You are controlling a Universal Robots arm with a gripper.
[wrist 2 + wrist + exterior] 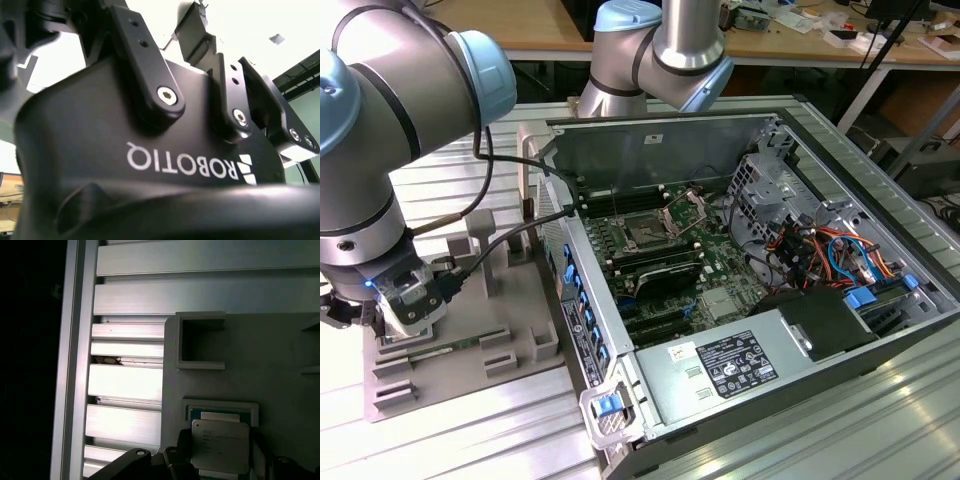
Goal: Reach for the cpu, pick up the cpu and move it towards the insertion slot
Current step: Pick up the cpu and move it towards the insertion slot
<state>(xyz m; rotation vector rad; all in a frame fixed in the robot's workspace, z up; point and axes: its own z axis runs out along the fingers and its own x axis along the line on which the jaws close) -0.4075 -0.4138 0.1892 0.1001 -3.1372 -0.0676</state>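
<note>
In the first wrist view the cpu [220,445], seated near one edge of the grey tray [280,380], is cut off by the picture's border. Dark parts of the gripper [220,467] cover its two corners there. In the exterior view the insertion slot [645,232] is too small to tell what lies inside.

The tray [470,330] lies on the slatted table [450,440] at the exterior view's left, and the open computer case [650,150] stands just beside it on the right. The insertion slot [645,233] sits on the board inside the case. The gripper [408,300] hangs over the tray's left end, where the cpu [220,445] sits at a recess near the tray's edge.
</note>
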